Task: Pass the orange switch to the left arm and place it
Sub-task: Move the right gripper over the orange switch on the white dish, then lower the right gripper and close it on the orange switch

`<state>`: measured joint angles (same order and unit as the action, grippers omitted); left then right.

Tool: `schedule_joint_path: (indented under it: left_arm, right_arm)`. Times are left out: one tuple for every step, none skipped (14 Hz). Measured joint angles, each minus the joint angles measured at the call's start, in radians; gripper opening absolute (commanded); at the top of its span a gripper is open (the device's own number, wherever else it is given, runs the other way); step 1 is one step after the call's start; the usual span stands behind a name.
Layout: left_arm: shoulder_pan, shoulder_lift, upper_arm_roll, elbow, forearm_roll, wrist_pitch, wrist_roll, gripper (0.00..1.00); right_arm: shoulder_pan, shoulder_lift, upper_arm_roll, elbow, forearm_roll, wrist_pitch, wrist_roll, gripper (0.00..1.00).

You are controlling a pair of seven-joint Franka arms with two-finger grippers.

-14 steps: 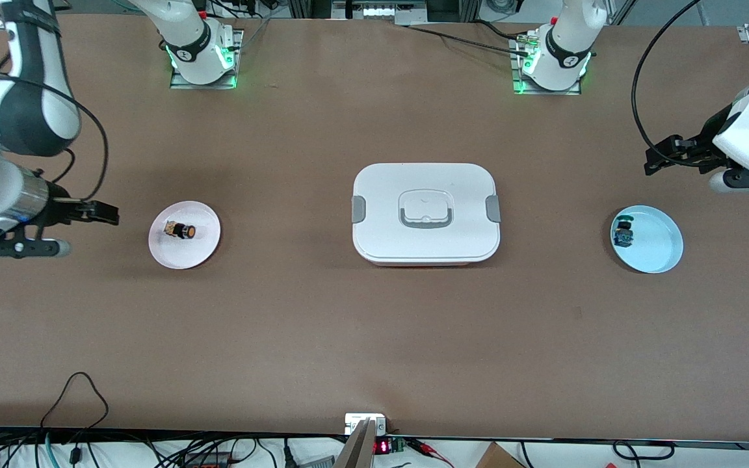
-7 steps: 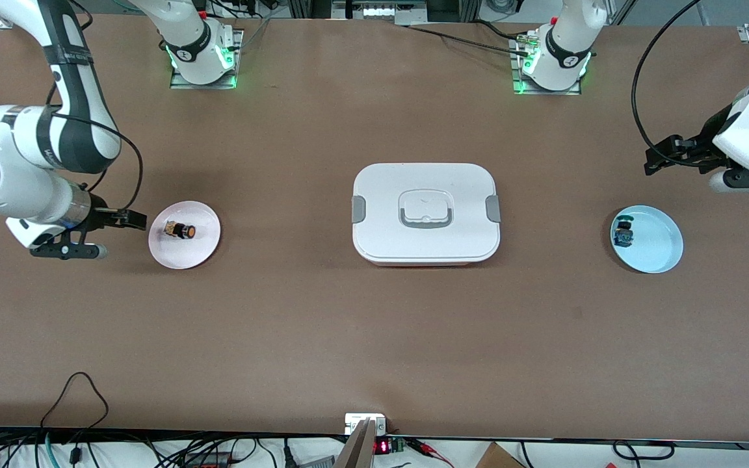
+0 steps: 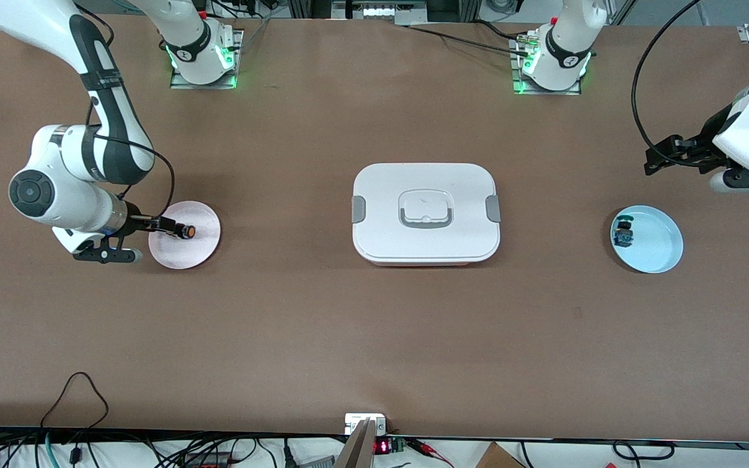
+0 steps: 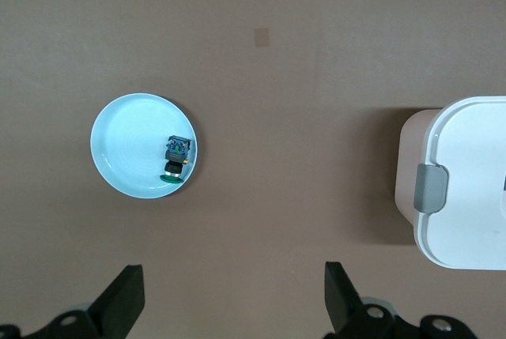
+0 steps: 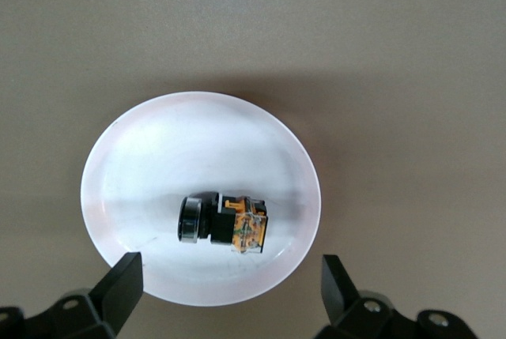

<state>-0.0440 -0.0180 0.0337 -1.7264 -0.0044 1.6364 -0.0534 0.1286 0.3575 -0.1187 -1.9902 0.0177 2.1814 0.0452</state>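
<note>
The orange switch (image 3: 186, 231) lies on its side on a pink plate (image 3: 196, 250) toward the right arm's end of the table. My right gripper (image 3: 170, 227) hangs over that plate's rim, open and empty. In the right wrist view the switch (image 5: 224, 222) lies on the plate (image 5: 158, 157) just ahead of the open gripper (image 5: 229, 280), apart from both fingers. The white box (image 3: 425, 212) stands at the table's middle. My left gripper (image 3: 651, 162) waits open and empty above the table beside a blue plate (image 3: 659, 246).
The blue plate holds a small black switch with blue and teal parts (image 3: 623, 233). The left wrist view shows this plate (image 4: 126, 141), that switch (image 4: 175, 159), the box's clipped end (image 4: 466, 189) and the open left gripper (image 4: 233, 291).
My right arm has swung in toward the pink plate and its gripper now hangs over the plate's rim by the orange switch. The left arm has not moved.
</note>
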Motion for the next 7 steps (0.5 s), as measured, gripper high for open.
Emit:
schedule_joint_path:
  left_arm:
    - [0.000, 0.000, 0.000, 0.000, 0.000, 0.000, 0.000, 1.00]
    - [0.000, 0.000, 0.000, 0.000, 0.000, 0.000, 0.000, 1.00]
    - [0.000, 0.000, 0.000, 0.000, 0.000, 0.000, 0.000, 1.00]
    - [0.000, 0.000, 0.000, 0.000, 0.000, 0.000, 0.000, 1.00]
    - [0.000, 0.000, 0.000, 0.000, 0.000, 0.000, 0.000, 1.00]
    - [0.000, 0.000, 0.000, 0.000, 0.000, 0.000, 0.000, 1.00]
    - [0.000, 0.000, 0.000, 0.000, 0.000, 0.000, 0.000, 1.00]
  right_arm:
    - [0.000, 0.008, 0.000, 0.000, 0.000, 0.012, 0.001, 1.00]
    - [0.000, 0.017, -0.001, -0.001, 0.001, 0.025, 0.001, 1.00]
    - [-0.001, 0.027, -0.001, -0.001, 0.001, 0.034, 0.002, 1.00]
    - [-0.001, 0.035, -0.001, -0.001, 0.001, 0.040, 0.002, 1.00]
    - [-0.001, 0.043, -0.001, -0.001, 0.001, 0.045, 0.002, 1.00]
    - [-0.001, 0.052, -0.001, -0.001, 0.002, 0.048, 0.002, 1.00]
    - [0.000, 0.059, 0.000, -0.001, 0.009, 0.053, 0.002, 1.00]
